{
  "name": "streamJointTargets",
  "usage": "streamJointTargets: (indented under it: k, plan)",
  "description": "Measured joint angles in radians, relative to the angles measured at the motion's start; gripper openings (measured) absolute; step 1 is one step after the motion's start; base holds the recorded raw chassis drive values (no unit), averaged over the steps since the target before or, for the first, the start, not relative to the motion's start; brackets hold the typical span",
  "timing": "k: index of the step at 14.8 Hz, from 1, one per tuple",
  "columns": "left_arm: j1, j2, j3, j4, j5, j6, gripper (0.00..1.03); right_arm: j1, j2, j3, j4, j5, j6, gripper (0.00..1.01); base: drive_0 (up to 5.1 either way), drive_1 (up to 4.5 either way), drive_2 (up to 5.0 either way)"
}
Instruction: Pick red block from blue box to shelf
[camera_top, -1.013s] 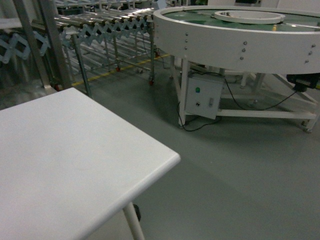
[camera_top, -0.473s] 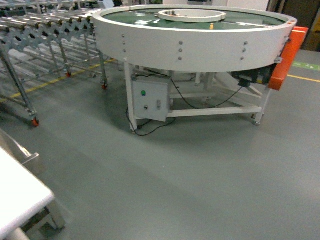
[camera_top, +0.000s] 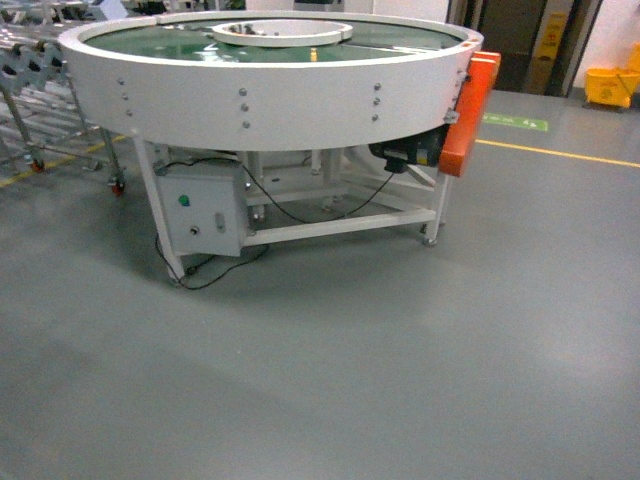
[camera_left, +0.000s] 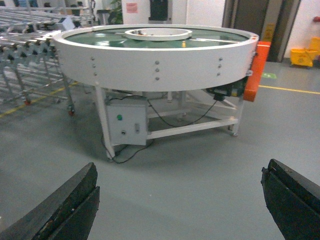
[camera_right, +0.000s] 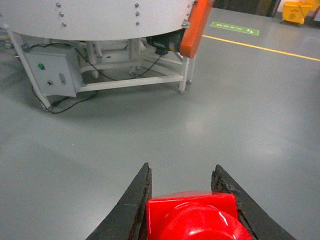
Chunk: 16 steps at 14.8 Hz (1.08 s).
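at the far left of the head view a roller conveyor (camera_top: 30, 60) on wheeled legs stands on the grey floor (camera_top: 400, 380), with a yellow line (camera_top: 20, 178) running under it. to its right, filling the far middle, is a big round white carousel (camera_top: 270, 100) with a green top and a white inner ring (camera_top: 280, 32). under its left side hangs a white control box (camera_top: 203, 210) with a green button, and a black cable (camera_top: 215, 275) trails from it onto the floor. an orange guard (camera_top: 467, 112) is fixed to the carousel's right edge, beside a dark motor (camera_top: 410, 152). further right a second yellow line (camera_top: 560, 153) crosses the floor, and at the far right a yellow mop bucket (camera_top: 612, 88) sits by the wall. neither arm shows in this view.

in the left wrist view the left claw (camera_left: 182, 210) has its two black fingers (camera_left: 65, 205) set wide apart at the bottom corners, with nothing but bare floor between them; the carousel stands far beyond.

in the right wrist view the right claw (camera_right: 182, 192) is clamped on the red block (camera_right: 197, 217), its dark fingers (camera_right: 135, 200) pressed against the block's left and right sides. the block sits at the near bottom edge of that view, held above the floor, with the control box, orange guard and a green floor marking (camera_right: 235, 28) far beyond it. the blue box and the shelf are in none of the views.
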Motion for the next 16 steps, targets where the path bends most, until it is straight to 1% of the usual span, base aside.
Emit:
streamJointTargets:
  k: [2, 6, 16]
  plan:
    - [0.0, 0.0, 0.0, 0.001, 0.006, 0.0, 0.98, 0.0, 0.0, 0.0, -0.003, 0.004, 0.0, 0.29, -1.3, -1.31, -1.3]
    - [0.0, 0.0, 0.0, 0.003, 0.002, 0.0, 0.98, 0.0, -0.001, 0.0, -0.002, 0.003, 0.0, 0.29, -1.6, -1.55, -1.6]
    - [0.0, 0.0, 0.0, 0.001, 0.002, 0.0, 0.98, 0.0, -0.001, 0.0, -0.003, 0.002, 0.0, 0.29, -1.7, 2.23, -5.7]
